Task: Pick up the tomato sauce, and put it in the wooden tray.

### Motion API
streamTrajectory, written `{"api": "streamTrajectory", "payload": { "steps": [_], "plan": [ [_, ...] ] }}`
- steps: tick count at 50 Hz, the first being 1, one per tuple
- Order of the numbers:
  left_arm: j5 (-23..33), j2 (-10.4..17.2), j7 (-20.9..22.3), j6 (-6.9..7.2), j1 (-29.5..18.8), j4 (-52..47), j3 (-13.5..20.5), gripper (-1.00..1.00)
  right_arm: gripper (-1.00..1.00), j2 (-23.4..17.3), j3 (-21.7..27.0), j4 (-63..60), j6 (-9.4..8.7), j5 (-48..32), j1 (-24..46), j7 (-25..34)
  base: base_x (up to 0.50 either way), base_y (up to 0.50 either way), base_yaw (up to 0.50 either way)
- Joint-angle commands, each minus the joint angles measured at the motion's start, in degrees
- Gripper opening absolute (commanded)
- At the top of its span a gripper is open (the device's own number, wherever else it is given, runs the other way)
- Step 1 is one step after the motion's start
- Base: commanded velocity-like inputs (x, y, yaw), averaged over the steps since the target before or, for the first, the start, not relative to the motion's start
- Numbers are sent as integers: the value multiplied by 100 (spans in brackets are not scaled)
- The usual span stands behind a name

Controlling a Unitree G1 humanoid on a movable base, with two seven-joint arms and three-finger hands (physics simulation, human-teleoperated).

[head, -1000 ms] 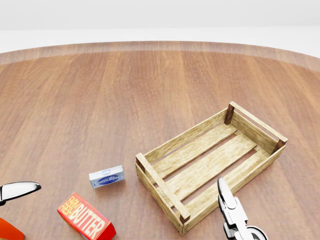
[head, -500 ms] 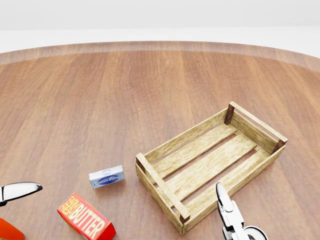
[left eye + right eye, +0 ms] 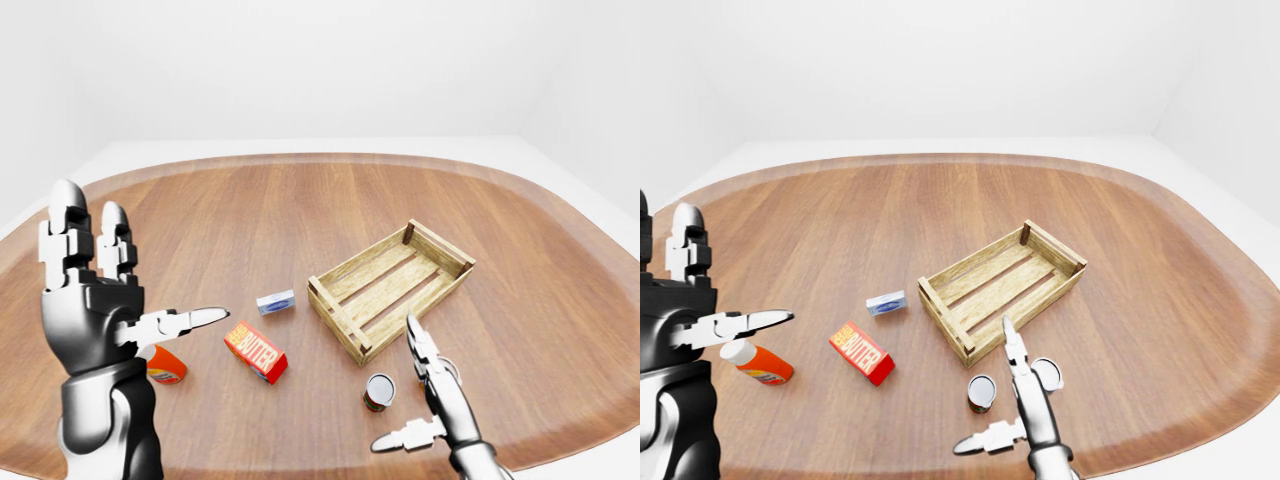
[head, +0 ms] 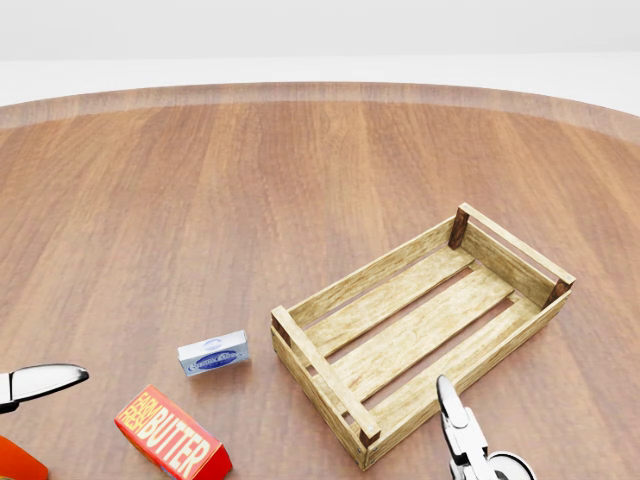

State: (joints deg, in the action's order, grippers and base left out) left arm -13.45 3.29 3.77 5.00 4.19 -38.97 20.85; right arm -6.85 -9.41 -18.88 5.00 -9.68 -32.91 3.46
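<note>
The tomato sauce, a small can (image 3: 379, 391) with a red and green label, stands upright on the wooden table, just below the near end of the wooden tray (image 3: 338, 322). The tray is an empty slatted crate lying at a slant in the middle right. My right hand (image 3: 405, 397) hovers beside the can, on its right. It is open, one finger pointing up and the thumb spread low, and holds nothing. My left hand (image 3: 140, 270) is raised at the far left, open and empty, fingers upright.
A red butter box (image 3: 256, 351) and a small blue-and-white box (image 3: 275, 302) lie left of the tray. An orange bottle with a white cap (image 3: 758, 363) lies under my left hand. The round table's rim (image 3: 560, 440) runs close behind the right hand.
In the head view my right hand's finger dropped steadily a little lower. The left thumb tip crept slightly to the right. Nothing on the table moved.
</note>
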Motion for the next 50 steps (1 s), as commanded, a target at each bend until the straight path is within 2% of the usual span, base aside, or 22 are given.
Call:
{"api": "streamTrajectory", "payload": {
  "steps": [1,50],
  "plan": [
    [33,-9,0,0,8,25,-35,100,100,111,148,297,0,-50,107,79,0,0,0],
    [13,2,2,0,-9,-2,-3,100,100,273,317,883,0,-162,309,158,0,0,0]
  ]
}}
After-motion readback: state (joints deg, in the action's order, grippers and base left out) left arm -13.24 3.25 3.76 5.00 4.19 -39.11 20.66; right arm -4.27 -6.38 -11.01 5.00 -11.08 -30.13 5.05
